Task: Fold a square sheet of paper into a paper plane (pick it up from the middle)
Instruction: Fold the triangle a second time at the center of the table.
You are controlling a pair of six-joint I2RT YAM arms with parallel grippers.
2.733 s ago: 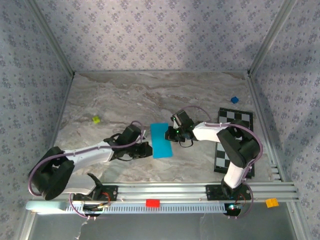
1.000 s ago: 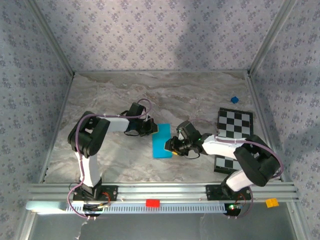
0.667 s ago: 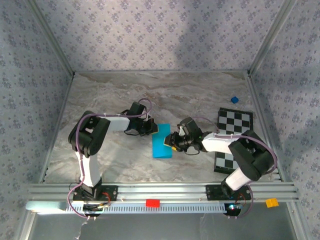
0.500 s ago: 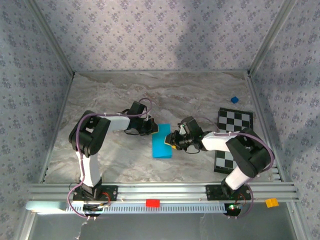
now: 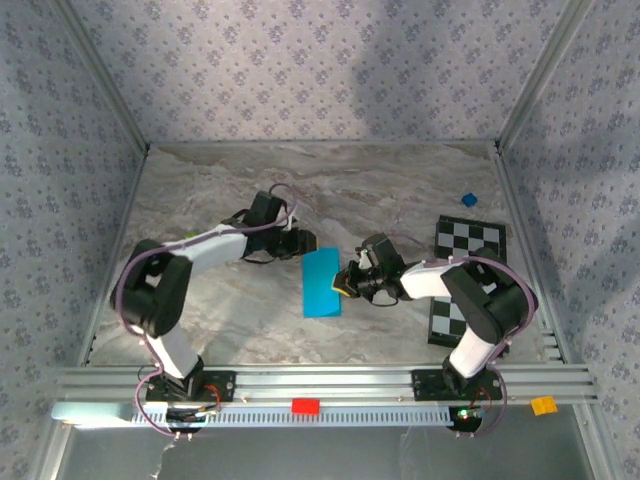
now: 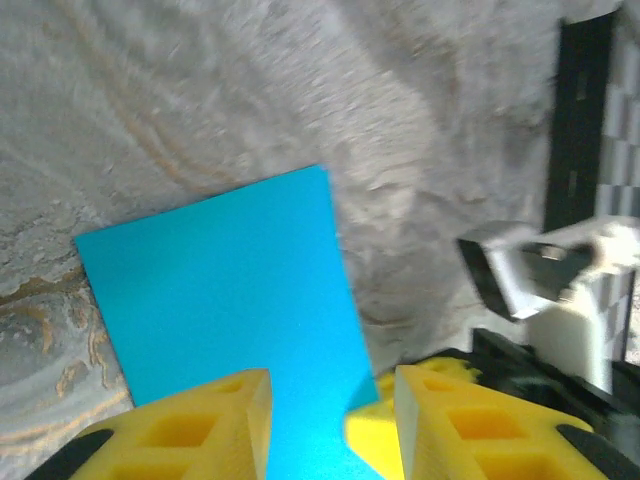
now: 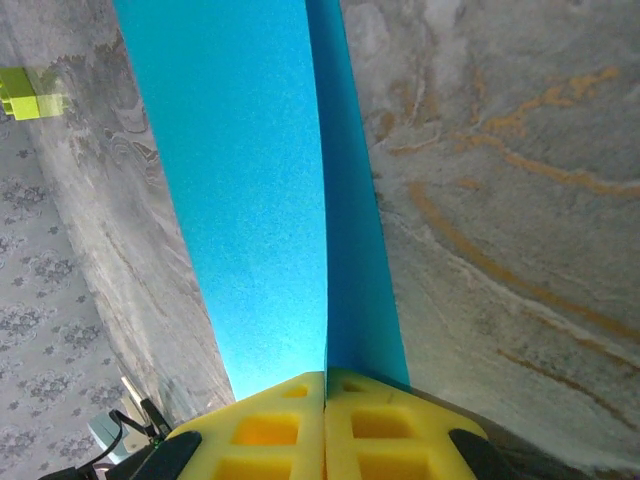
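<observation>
A: What is most likely to go wrong from here?

B: Most likely the square sheet of paper [image 5: 321, 284] slips or skews. It lies on the desk [image 5: 220, 190] between the two arms, already doubled into a narrow oblong. The right end effector [image 7: 326, 378] has its yellow fingers pressed together on the sheet's right-hand edge. That is a thin pinch. A pull from it could drag the whole sheet across the smooth desk instead of turning one layer, and the next crease would land crooked. Whether one layer or both sit in the pinch cannot be told.

A: And the other side?

B: The left end effector [image 6: 330, 388] is partly open at the sheet's far end, with blue paper visible between its fingers. Whether those fingers touch the paper is unclear. If it pressed down while the right one tugged, the sheet could buckle or tear between them. The two wrists are also near each other, so a bump is possible.

A: How are the arms posed?

B: The left arm reaches well forward, then bends inward to the sheet's far left corner. The right arm doubles back, its elbow over the checkered board [image 5: 470, 262], and its forearm runs leftward to the sheet's right edge.
</observation>
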